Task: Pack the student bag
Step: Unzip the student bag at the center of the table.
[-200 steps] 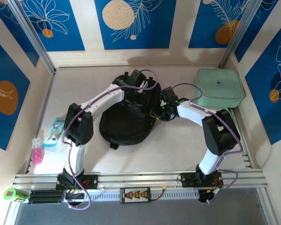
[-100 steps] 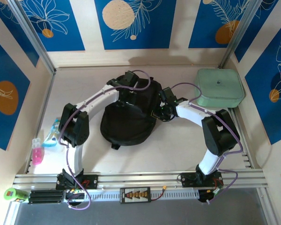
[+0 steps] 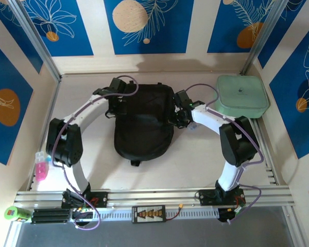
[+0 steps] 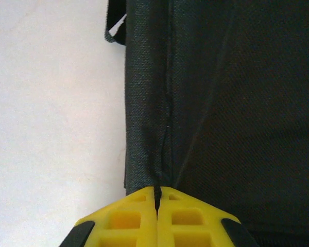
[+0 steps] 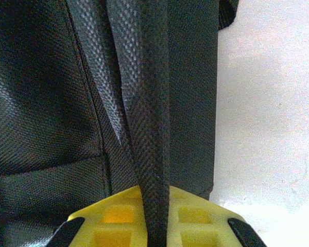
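The bag (image 3: 143,128) lies flat at the centre of the top view on the pale table (image 3: 195,164), its wider end toward the upper edge. The left gripper (image 3: 116,106) sits at the bag's upper left edge, jaws pressed together on a thin ridge of fabric along the side seam. The right gripper (image 3: 176,118) mirrors it at the upper right edge, jaws clamped on a woven band (image 5: 149,128) that runs up between them. Pinching both sides at once likely serves to spread the bag and hold it square, so its opening can be reached. The bag is black, coarse-woven and soft, limp rather than filled, with stitched seams and a short tab at its lower end. A mint case (image 3: 242,95) sits at upper right
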Action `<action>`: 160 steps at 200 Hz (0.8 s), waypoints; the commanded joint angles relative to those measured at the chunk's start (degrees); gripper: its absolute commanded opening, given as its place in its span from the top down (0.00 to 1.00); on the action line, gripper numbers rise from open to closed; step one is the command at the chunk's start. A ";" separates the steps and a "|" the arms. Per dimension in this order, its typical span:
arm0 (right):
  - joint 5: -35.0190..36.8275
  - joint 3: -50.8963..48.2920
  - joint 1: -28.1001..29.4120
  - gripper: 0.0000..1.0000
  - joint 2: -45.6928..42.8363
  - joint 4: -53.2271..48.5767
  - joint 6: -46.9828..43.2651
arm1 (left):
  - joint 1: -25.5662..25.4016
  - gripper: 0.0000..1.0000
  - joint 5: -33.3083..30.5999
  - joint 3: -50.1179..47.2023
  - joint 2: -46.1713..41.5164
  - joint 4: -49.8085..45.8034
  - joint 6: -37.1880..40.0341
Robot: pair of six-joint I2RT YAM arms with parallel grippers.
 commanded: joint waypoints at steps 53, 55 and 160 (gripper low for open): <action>8.38 0.01 -1.89 0.40 -8.24 -0.79 -2.65 | 1.59 0.74 8.63 -15.91 -17.32 1.90 -7.93; 9.08 -0.35 -1.99 0.38 -8.77 -1.03 -2.38 | 1.60 0.71 8.77 -16.24 -17.71 2.14 -8.10; 17.37 -5.14 -11.18 0.11 -3.80 -9.35 6.05 | 1.61 0.26 12.06 -31.41 -32.54 12.12 -12.29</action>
